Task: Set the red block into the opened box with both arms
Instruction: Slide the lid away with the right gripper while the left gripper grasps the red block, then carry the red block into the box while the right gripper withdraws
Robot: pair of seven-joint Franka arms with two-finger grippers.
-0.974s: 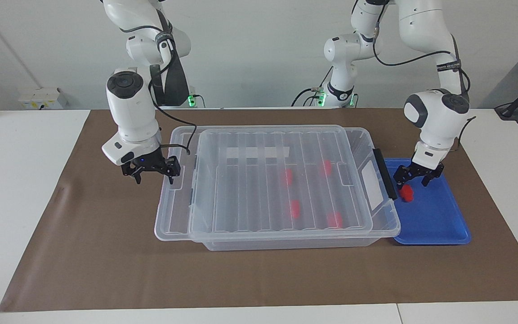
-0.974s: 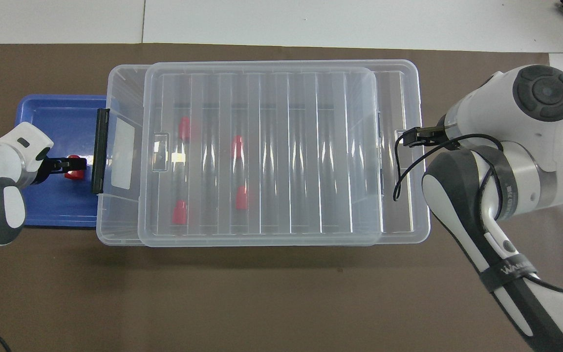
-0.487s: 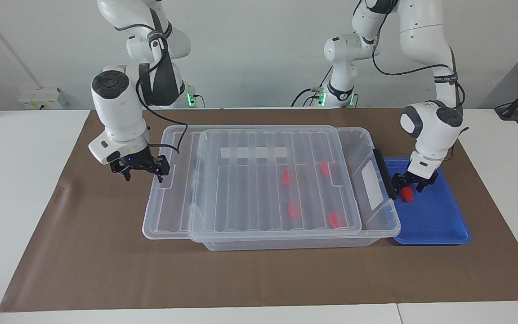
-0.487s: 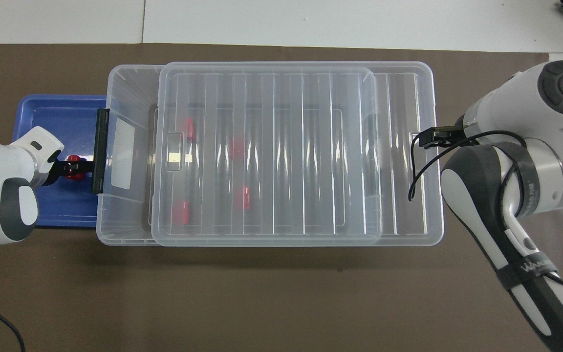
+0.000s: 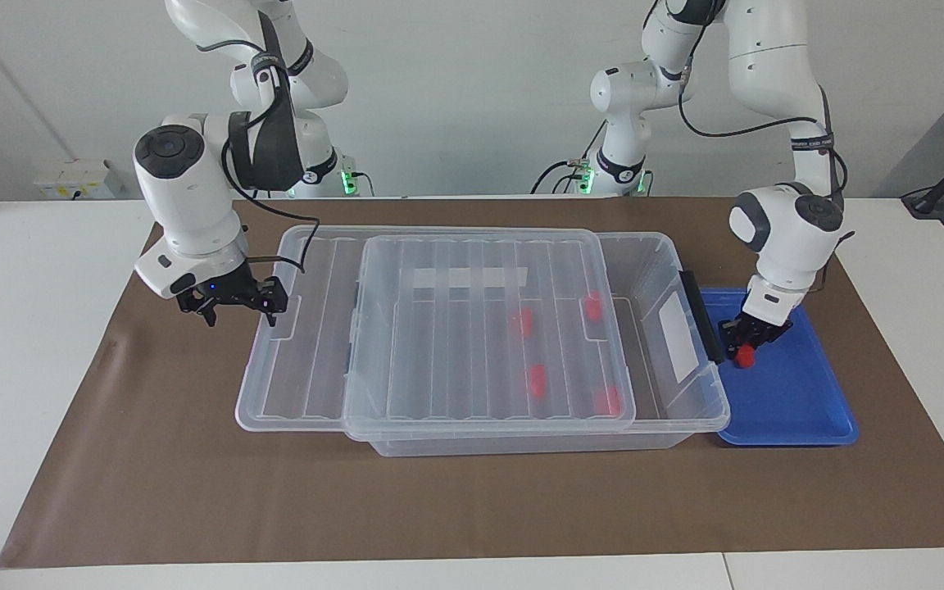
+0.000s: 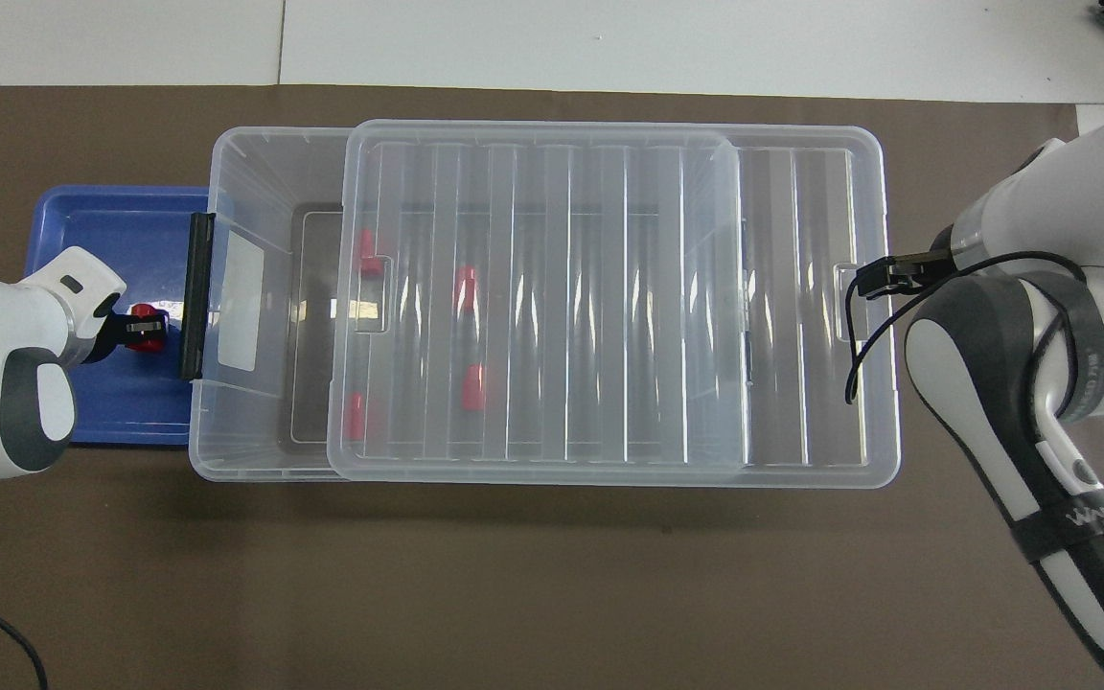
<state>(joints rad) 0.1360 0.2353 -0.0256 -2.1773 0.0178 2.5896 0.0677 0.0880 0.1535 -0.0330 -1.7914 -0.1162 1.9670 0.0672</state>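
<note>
On the brown-matted desk (image 5: 193, 492), the clear box (image 5: 685, 410) stands partly uncovered, its lid (image 5: 439, 344) shifted toward the right arm's end. The left gripper (image 5: 751, 342) is clenched on the red block (image 5: 744, 355) in the blue tray (image 5: 791, 401). The right gripper (image 5: 234, 303) grips the lid's edge, jaws wide.

Clear glossy plastic box (image 5: 689, 414) and ribbed lid (image 5: 472, 344); matt brown paper mat (image 5: 193, 492).

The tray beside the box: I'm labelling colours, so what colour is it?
Solid blue. The tray shows best in the overhead view, beside the box.
</note>
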